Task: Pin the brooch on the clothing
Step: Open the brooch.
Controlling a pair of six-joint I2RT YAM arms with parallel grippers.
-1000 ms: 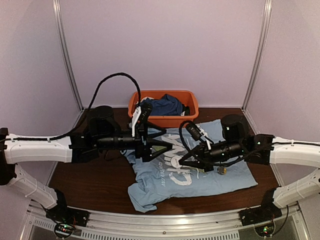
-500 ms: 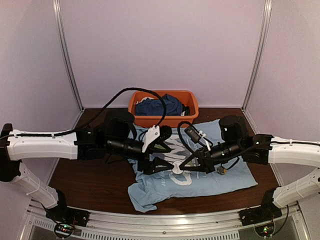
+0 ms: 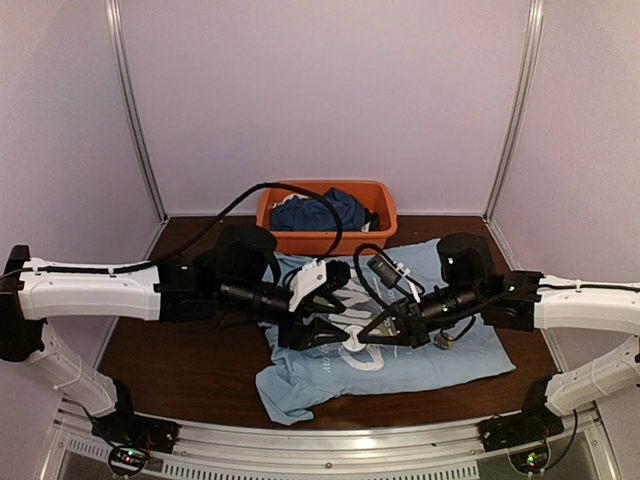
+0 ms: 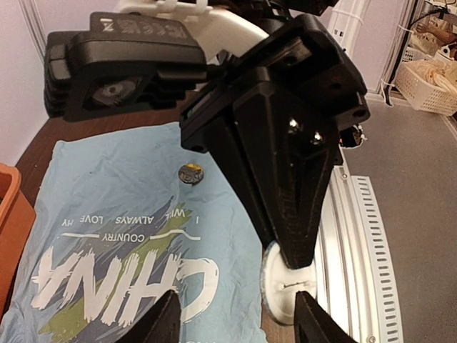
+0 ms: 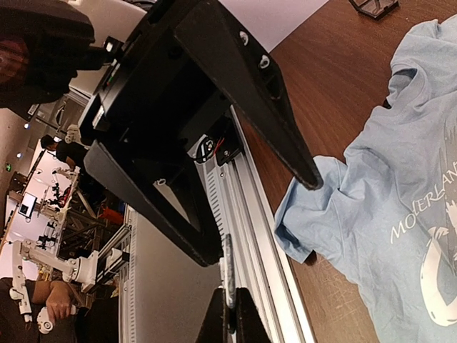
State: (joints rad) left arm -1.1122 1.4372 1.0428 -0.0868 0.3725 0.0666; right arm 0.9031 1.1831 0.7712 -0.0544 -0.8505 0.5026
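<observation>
Top external view: a silver rail (image 3: 330,455) runs along the near edge, and behind it lies a dark brown wooden worktop (image 3: 180,365). Plain pale lilac walls (image 3: 320,90) close it in on the left, right and far sides.

An orange basin (image 3: 330,241) stands at the far centre of the worktop with a dark blue garment (image 3: 310,212) bundled inside it.

Between the rail and the basin a light blue T-shirt (image 3: 470,357) is spread flat, its near left corner rumpled and its "CHINA" print turned up. Both arms reach in over its middle.

The right claw (image 5: 228,318) is pinched tight on the brooch, a small white disc (image 4: 282,296), which it holds by the edge just above the print. The left claw (image 4: 239,320) is about half open. Its near finger stands at the edge of that disc, the far one well off it, and they grip nothing.

Another small round thing lies loose on the right part of the shirt, close beside the right arm. It is right of both claw tips and touched by neither.
</observation>
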